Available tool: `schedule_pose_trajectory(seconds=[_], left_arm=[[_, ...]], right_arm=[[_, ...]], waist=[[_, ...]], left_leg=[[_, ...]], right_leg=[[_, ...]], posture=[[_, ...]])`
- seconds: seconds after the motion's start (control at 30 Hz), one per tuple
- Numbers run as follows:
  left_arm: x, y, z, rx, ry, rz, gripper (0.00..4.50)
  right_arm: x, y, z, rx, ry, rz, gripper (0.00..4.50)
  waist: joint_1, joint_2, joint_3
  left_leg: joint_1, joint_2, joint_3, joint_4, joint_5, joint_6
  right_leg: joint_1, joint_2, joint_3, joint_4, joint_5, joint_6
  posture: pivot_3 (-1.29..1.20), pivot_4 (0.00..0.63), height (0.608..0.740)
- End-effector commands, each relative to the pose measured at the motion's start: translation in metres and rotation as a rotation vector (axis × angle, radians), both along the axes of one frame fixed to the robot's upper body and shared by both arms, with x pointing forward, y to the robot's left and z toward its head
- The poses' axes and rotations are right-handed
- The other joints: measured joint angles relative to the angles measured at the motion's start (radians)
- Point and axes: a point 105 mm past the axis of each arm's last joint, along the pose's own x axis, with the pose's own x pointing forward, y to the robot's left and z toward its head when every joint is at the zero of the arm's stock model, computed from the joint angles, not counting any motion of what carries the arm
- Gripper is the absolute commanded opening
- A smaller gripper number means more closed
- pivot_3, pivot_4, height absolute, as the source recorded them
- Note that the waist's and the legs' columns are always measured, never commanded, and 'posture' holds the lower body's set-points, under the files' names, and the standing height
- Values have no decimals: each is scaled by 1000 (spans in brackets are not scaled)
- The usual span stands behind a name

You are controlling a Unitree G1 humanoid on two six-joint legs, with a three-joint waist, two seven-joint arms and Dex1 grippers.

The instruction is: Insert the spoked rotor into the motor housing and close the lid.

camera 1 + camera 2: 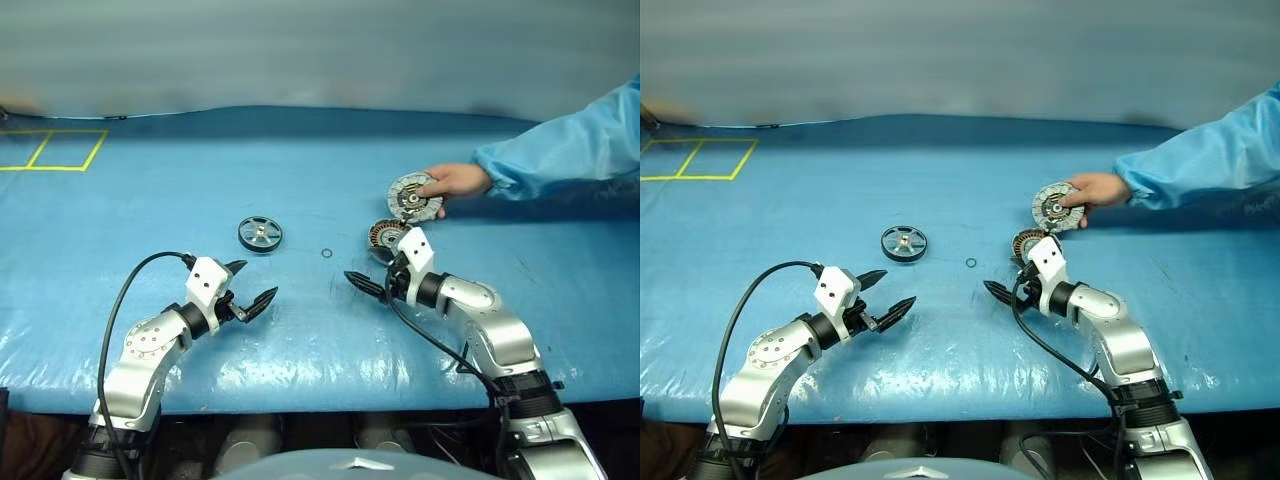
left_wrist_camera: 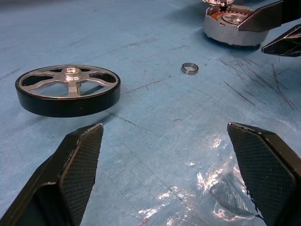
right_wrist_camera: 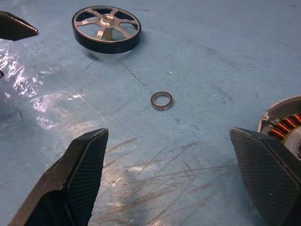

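Bright even light, glare on table (image 1: pixel 300 330) (foreground)

— Spoked rotor (image 1: pixel 260 234)? Flat on the desk (image 1: pixel 150 210), dark rim, silver spokes up
— Motor housing (image 1: pixel 384 236)? Upright, copper windings showing, well right of it
— Lid (image 1: pixel 412 196)? Just behind, ribbed face showing, tilted
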Motion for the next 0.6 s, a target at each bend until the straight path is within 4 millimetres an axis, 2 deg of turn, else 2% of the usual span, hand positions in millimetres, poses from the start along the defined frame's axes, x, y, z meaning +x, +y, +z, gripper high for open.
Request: schedule_pose_trajectory(seconds=[0.03, 0.27, 0.6], left_arm=[[1, -2, 7, -3, -32, -7, 4500], [1, -1, 7, -1, -32, -5, 4500], [1, -2, 6, -4, -32, -6, 4500]], right_arm=[[4, 1, 17, -42, -91, 12, 4358], [6, 0, 27, -81, -137, 20, 4358], [11, -38, 46, -334, -233, -11, 4358]], waist=[[1, 0, 0], [-1, 0, 0], [1, 0, 0]], left_leg=[[0, 0, 0, 0, 0, 0], [0, 0, 0, 0, 0, 0], [-1, 0, 1, 0, 0, 0]], right_leg=[[0, 0, 0, 0, 0, 0], [0, 0, 0, 0, 0, 0], [1, 0, 0, 0, 0, 0]], posture=[[0, 150, 740], [0, 150, 740], [0, 150, 740]])
